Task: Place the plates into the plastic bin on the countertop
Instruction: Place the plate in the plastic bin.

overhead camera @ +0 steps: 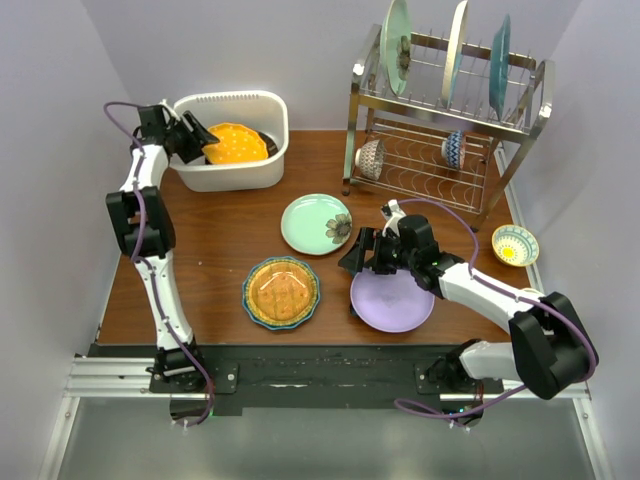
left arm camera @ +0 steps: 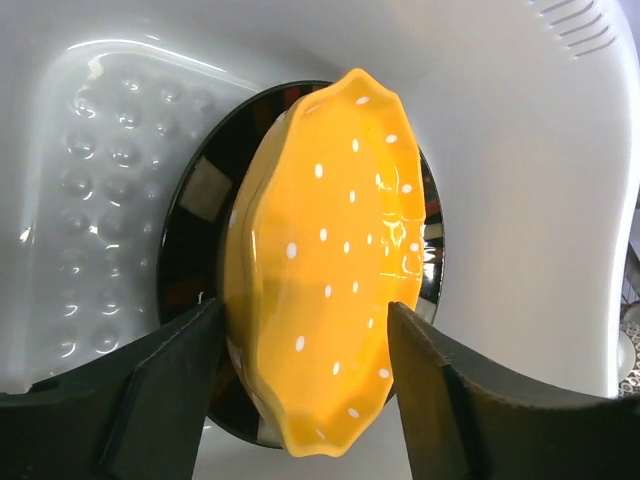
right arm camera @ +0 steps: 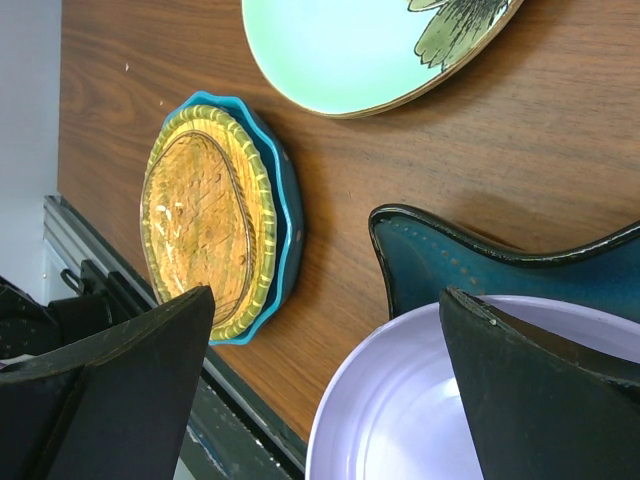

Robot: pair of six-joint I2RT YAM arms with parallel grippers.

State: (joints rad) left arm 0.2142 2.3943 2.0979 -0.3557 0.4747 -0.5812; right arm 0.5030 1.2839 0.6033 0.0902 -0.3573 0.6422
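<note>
So the left hand [overhead camera: 203,143] is reaching into the plastic bin [overhead camera: 235,176] at the back left of the tabletop [overhead camera: 220,240], and the orange scalloped plate [overhead camera: 236,144] is lying tilted inside it, leaning on a black-rimmed plate [left arm camera: 195,200] that's sitting under it. From the left wrist view the two fingers [left arm camera: 160,390] are standing apart on either side of the orange plate, right up against its rim. Honestly I can't tell whether they're pinching it or just flanking it. Over on the right, the right hand [overhead camera: 362,255] is hovering with its fingers spread wide and nothing between them, right above the back-left edge of the lavender plate [overhead camera: 395,302]. That one is resting on a blue star-shaped plate [right arm camera: 480,260], whose dark points are poking out from under it in the right wrist view. The amber plate [overhead camera: 281,293] with the blue-green rim is sitting flat just to the left of those. A mint green plate [overhead camera: 312,224] with a flower print is lying a bit further back. The wire dish rack [overhead camera: 445,150] is standing at the back right with more plates [overhead camera: 396,32] propped upright in its top tier. A small patterned bowl [overhead camera: 515,245] is sitting on the tabletop near the right edge.
</note>
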